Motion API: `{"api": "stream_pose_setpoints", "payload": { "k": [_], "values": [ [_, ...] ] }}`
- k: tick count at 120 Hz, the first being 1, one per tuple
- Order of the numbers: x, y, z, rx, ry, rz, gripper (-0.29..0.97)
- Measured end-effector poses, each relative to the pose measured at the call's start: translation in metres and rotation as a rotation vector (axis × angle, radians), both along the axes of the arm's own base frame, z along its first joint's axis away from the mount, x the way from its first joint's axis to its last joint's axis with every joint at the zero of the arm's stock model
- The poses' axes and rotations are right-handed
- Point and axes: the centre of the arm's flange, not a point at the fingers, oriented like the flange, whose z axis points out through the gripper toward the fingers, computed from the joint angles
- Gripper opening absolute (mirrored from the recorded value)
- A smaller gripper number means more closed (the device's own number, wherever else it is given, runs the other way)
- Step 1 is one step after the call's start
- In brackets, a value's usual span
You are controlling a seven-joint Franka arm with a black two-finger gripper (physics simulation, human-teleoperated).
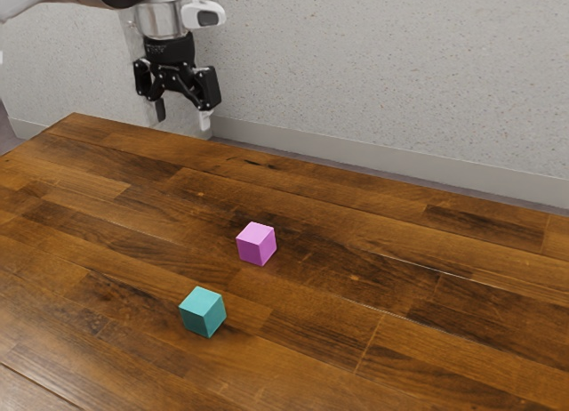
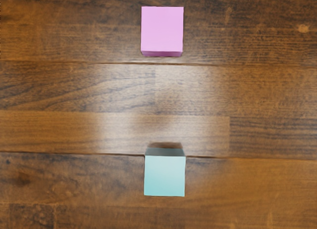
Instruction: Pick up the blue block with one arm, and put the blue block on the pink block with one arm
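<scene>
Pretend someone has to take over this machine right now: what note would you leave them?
Gripper: open and holding nothing, raised well above the table at the exterior view's upper left.
Blue block: sitting flat on the table, untouched.
Pink block: also on the table, a short gap away from the blue block and farther from the camera, with nothing on top.
Done: nothing yet; no grasp has been made.
Left: lower the gripper over the blue block, close on it, lift it, carry it over the pink block and set it down on top.
</scene>
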Motion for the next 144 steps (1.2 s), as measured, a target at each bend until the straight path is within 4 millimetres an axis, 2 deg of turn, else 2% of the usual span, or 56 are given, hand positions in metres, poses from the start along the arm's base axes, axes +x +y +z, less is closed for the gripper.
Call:
{"api": "stream_pose_setpoints", "payload": {
  "k": [10, 17, 23, 30, 39, 44, 52, 61, 79, 85, 113, 125, 144],
  "values": [
    [-0.002, 0.001, -0.009, 0.012, -0.012, 0.014, 0.68],
    [-0.027, -0.004, -0.045, 0.011, 0.065, 0.033, 0.68],
    [-0.047, -0.009, -0.091, 0.018, 0.138, 0.024, 0.68],
    [-0.058, -0.015, -0.154, 0.021, 0.179, -0.057, 0.68],
    [-0.064, -0.026, -0.202, -0.01, 0.177, -0.157, 0.68],
    [-0.064, -0.032, -0.219, -0.024, 0.168, -0.22, 0.68],
    [-0.06, -0.041, -0.236, -0.041, 0.127, -0.317, 0.68],
    [-0.065, -0.045, -0.259, -0.064, 0.076, -0.4, 0.68],
    [-0.08, -0.035, -0.281, -0.086, -0.029, -0.454, 0.68],
    [-0.083, -0.029, -0.282, -0.084, -0.065, -0.449, 0.68],
    [-0.076, 0.028, -0.285, -0.07, -0.138, -0.293, 0.68],
    [-0.074, 0.043, -0.301, -0.073, -0.118, -0.232, 0.68],
    [-0.073, 0.059, -0.308, -0.072, -0.115, -0.161, 0.68]
  ]
}}
